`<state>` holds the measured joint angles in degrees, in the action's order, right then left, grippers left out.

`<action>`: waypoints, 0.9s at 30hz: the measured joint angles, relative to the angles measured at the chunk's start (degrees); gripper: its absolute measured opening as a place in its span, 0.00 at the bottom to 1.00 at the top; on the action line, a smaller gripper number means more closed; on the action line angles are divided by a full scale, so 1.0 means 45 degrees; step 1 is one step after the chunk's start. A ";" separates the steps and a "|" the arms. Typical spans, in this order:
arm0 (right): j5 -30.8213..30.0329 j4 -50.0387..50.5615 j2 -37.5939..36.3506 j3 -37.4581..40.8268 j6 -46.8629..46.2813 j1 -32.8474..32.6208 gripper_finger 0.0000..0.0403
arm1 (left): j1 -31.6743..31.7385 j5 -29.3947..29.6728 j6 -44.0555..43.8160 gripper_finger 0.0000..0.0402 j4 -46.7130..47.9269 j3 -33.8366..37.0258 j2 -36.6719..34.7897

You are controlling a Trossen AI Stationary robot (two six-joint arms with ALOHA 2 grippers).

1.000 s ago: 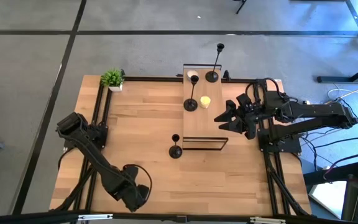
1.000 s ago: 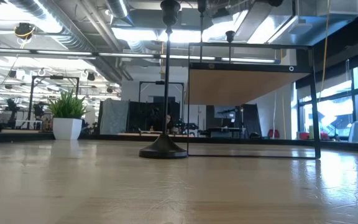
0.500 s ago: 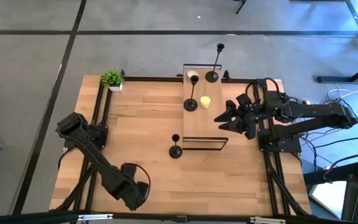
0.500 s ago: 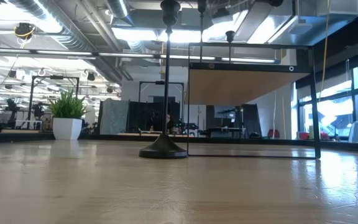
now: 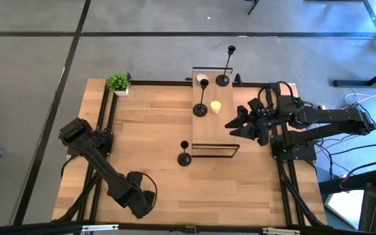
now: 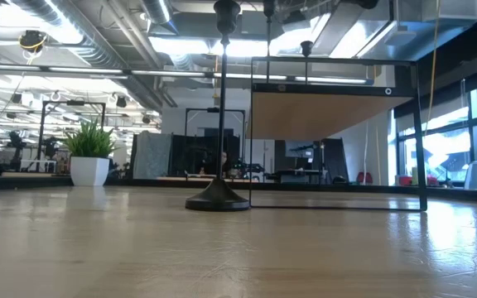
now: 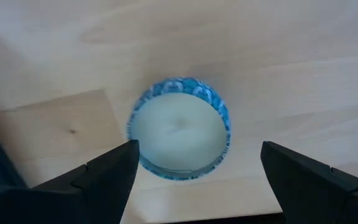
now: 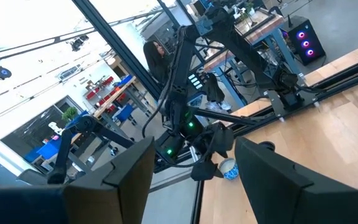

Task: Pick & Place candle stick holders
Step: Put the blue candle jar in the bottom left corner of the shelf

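Note:
Three black candle stick holders show. Two tall ones stand by their round bases on a raised wooden shelf. Another tall one stands on the table in front of the shelf. My left gripper points down near the table's front left. It is open above a round blue-rimmed white candle, with one finger on either side and neither touching. My right gripper hangs level and open beside the shelf's right edge, with nothing between its fingers.
A white candle and a yellow candle sit on the shelf. A small green potted plant stands at the table's far left corner. The shelf's black wire frame reaches down to the table.
My left gripper has sunk toward the table over the blue-rimmed candle, still open. A dark part of that arm has come into the top left corner of the low view.

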<state>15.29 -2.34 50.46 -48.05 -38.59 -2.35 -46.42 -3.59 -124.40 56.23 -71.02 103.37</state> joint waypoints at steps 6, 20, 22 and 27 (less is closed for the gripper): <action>0.0000 -0.0001 0.0000 0.0000 -0.0001 0.0000 0.56 | -0.0023 -0.0113 0.0028 0.83 0.0377 0.0271 0.0000; -0.0008 -0.0001 0.0000 0.0000 -0.0001 0.0010 0.56 | -0.0027 -0.0249 0.0141 0.83 -0.0761 0.0689 0.0000; -0.0010 -0.0003 0.0000 0.0000 0.0000 0.0007 0.56 | -0.0033 -0.0249 0.0141 0.83 -0.0922 0.0808 0.0000; -0.0010 -0.0006 0.0000 0.0000 -0.0005 0.0005 0.56 | -0.0033 -0.0249 0.0242 0.83 -0.0826 0.0917 0.0000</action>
<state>15.25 -2.37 50.46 -48.05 -38.61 -2.33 -46.57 -4.71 -123.31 52.51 -66.89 103.37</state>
